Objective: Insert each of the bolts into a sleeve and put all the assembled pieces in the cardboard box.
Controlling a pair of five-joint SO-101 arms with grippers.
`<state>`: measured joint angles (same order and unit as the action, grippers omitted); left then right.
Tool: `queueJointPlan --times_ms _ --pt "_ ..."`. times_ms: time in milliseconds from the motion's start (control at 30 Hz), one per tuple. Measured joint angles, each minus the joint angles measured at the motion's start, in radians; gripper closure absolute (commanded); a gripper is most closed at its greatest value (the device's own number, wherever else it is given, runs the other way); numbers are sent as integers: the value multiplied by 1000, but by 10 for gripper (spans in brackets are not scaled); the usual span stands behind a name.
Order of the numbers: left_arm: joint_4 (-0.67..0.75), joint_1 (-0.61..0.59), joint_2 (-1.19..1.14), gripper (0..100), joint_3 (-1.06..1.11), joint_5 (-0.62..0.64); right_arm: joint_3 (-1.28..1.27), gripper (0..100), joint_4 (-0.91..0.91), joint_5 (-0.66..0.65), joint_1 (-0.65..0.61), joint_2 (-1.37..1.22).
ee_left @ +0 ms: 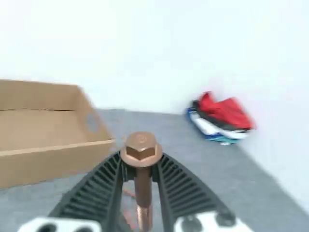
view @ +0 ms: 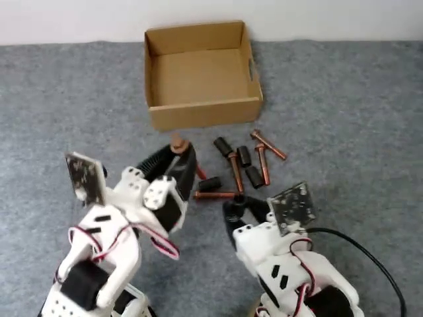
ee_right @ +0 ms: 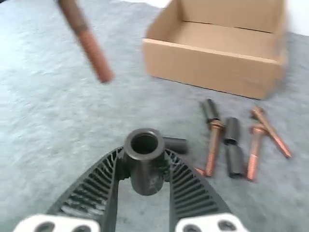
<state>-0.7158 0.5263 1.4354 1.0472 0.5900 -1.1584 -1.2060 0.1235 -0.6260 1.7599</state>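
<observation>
Fingers [view: 155,163] of the left gripper [view: 180,153] are clamped on a copper hex-head bolt [view: 178,142], seen from the high view off to the left of the short black cylindrical sleeve [view: 238,198] pinched in the right gripper [view: 241,204]. Left wrist view: bolt's held head-up. Right wrist view: sleeve's bore is turned upward, bolt tip's hung off-axis, so not lined up yet.

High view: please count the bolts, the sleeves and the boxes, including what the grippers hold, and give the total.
Bolts: 5, with 4 on the table and 1 in the left gripper
Sleeves: 5, with 4 on the table and 1 in the right gripper
Cardboard box: 1
Total: 11
</observation>
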Motion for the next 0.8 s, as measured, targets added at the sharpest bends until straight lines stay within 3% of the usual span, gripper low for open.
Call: queueJointPlan --times_ms 167,400,800 --pt "2 66 44 996 0 26 0 991 14 -35 -94 -55" --pt "2 149 52 996 41 29 -2 991 95 -84 -107 -109" --pt "-2 150 173 996 92 -104 -2 991 115 -106 -109 -140"
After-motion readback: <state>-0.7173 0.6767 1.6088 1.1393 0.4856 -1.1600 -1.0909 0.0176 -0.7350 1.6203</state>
